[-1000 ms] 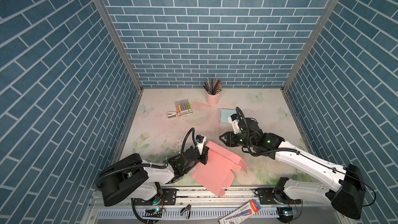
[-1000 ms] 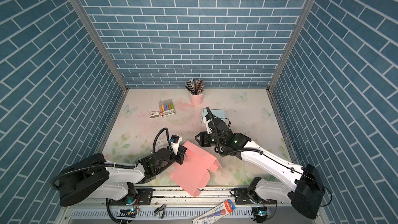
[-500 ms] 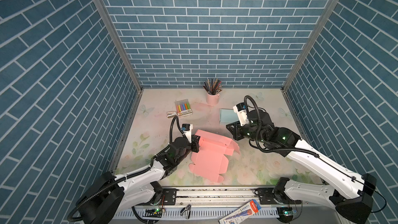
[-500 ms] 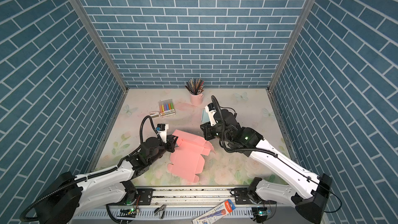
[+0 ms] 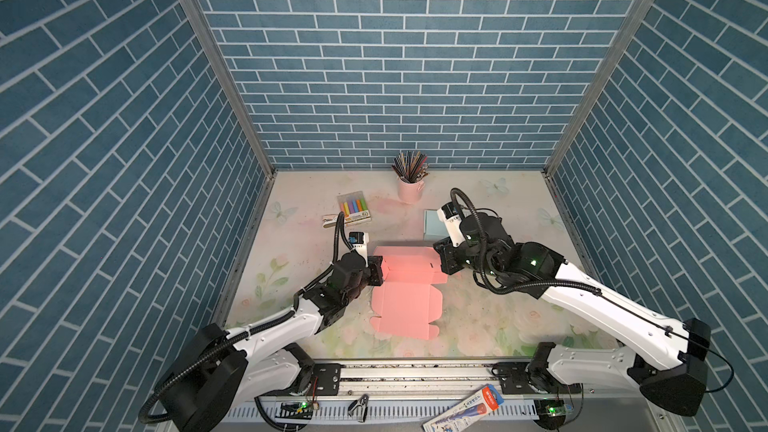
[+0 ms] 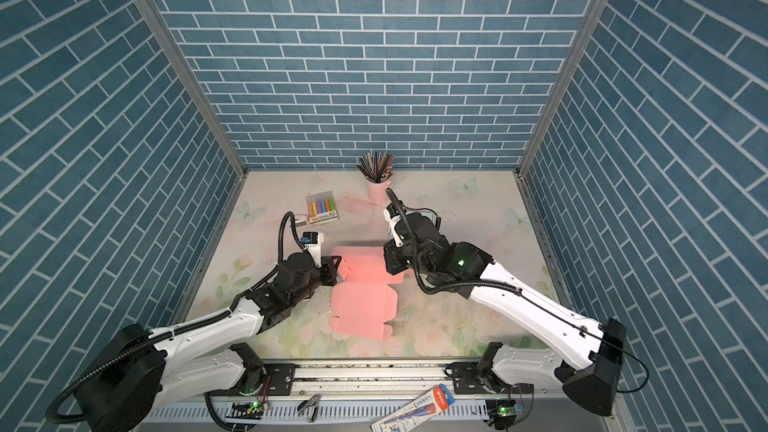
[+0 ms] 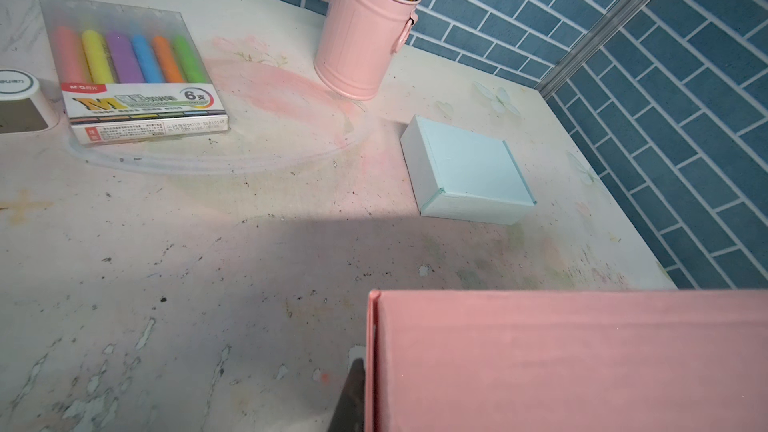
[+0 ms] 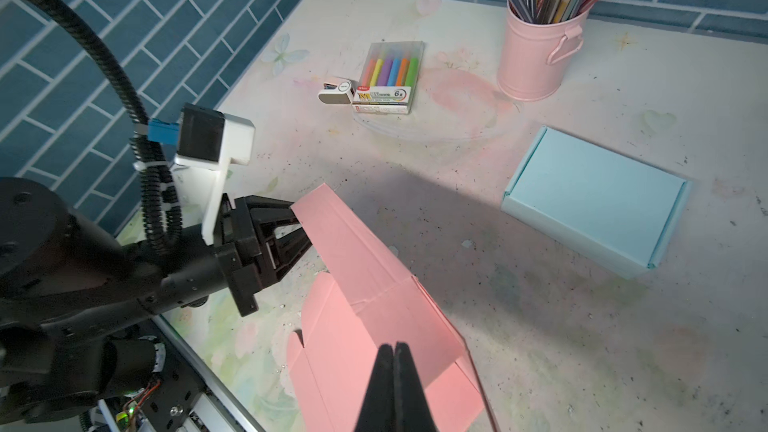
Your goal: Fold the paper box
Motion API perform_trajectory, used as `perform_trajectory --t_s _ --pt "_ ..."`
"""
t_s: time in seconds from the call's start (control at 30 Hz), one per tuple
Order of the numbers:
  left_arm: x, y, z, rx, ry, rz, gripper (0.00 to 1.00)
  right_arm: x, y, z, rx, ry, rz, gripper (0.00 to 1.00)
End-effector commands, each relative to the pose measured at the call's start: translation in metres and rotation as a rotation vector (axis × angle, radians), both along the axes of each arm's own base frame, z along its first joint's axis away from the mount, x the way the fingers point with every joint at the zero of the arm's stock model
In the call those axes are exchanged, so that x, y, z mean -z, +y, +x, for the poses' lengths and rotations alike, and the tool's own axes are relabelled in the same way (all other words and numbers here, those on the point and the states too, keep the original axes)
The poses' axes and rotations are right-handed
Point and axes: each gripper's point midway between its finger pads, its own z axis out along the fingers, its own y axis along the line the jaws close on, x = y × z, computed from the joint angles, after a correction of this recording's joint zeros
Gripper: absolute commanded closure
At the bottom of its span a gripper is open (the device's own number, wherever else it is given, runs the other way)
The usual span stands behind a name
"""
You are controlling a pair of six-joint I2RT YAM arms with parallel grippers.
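Clamps the left end of the pink paper box's (image 6: 361,297) raised far part with the left gripper (image 6: 335,270). Meets its right end with the right gripper (image 6: 393,270), jaws closed. Leaves the near panel flat on the table (image 6: 457,309). Shows a pencil cup (image 6: 377,192) and marker pack (image 6: 322,208) farther back.

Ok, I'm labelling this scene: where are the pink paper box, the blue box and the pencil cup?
pink paper box (image 5: 405,309): in a top view, its flat near panel.
blue box (image 7: 469,160): left wrist view, its lid.
pencil cup (image 8: 534,56): right wrist view, its side wall.
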Motion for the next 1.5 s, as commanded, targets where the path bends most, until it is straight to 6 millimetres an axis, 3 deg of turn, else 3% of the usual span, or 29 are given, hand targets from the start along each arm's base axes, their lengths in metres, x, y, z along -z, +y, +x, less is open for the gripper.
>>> perform_trajectory --t_s 0.0,0.43,0.7,1.17,1.47 --pt "-0.012 -0.003 0.006 -0.014 -0.007 -0.038 0.89 0.006 -0.002 0.006 0.012 -0.021 -0.066 1.0" --pt "-0.025 -0.011 0.009 0.017 -0.016 -0.077 0.89 0.042 0.015 0.005 -0.011 0.012 -0.167 1.0" --pt "-0.032 -0.016 0.006 0.044 -0.013 -0.118 0.89 0.024 0.037 0.0 -0.078 -0.029 -0.055 1.0" --pt "-0.041 0.017 0.023 0.02 0.04 -0.279 0.89 -0.027 0.007 -0.022 -0.102 -0.235 0.25 1.0" --pt "-0.058 0.026 0.024 0.01 0.025 -0.353 0.89 -0.011 -0.01 -0.019 -0.044 -0.219 0.411 1.0"
